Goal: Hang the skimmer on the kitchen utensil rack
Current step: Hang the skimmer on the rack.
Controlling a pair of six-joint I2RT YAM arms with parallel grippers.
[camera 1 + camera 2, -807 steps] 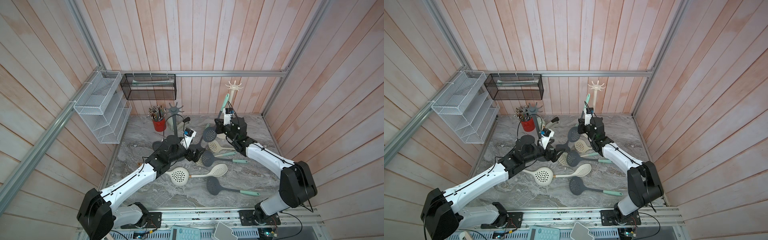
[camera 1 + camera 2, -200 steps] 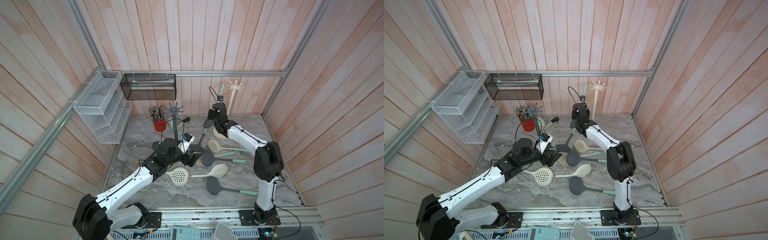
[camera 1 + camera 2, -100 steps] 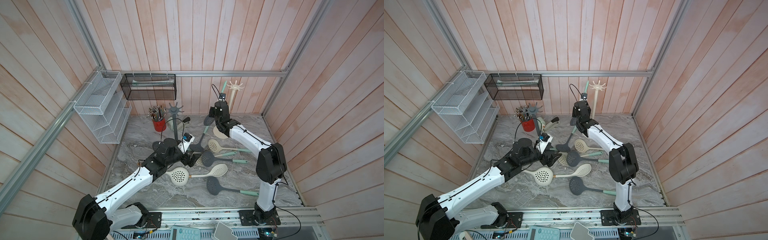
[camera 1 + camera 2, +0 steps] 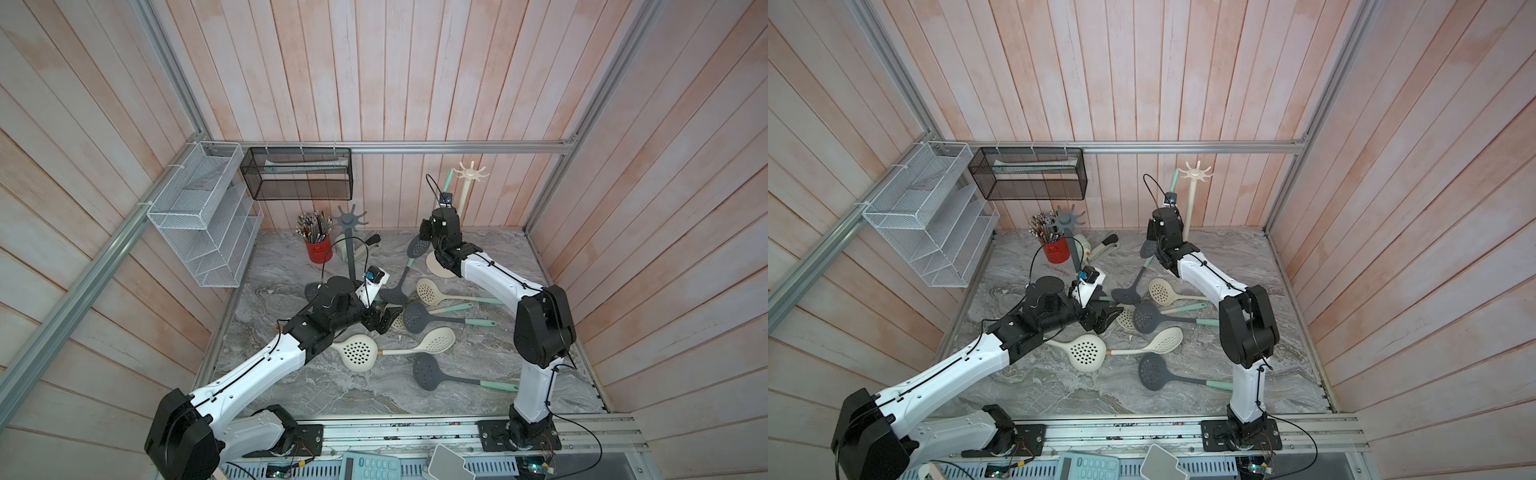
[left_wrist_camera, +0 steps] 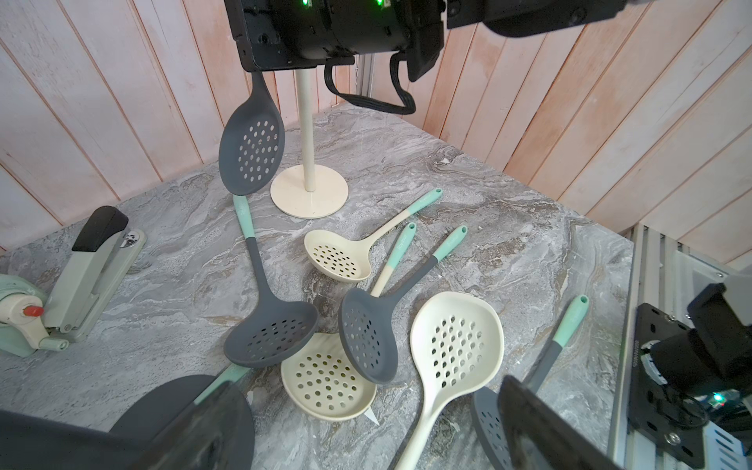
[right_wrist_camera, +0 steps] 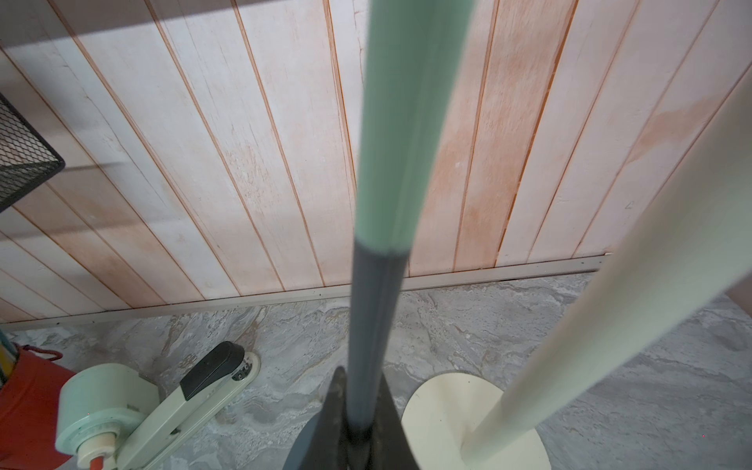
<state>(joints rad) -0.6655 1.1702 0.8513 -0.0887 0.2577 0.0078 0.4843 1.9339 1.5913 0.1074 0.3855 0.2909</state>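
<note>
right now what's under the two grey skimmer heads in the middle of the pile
A cream skimmer head lies partly under both the deep grey skimmer and the tilted grey skimmer. Part of its rim and its handle joint are covered.

Right wrist view: skimmer [image 6: 396, 122] handle blurred, tip cut off — rack [image 6: 610, 317] hooks too.

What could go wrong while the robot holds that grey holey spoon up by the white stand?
The grey skimmer handle is beside the cream rack, not hooked; it might miss or knock the rack over. The right gripper pinches only the thin handle, so it may swivel or slip.
</note>
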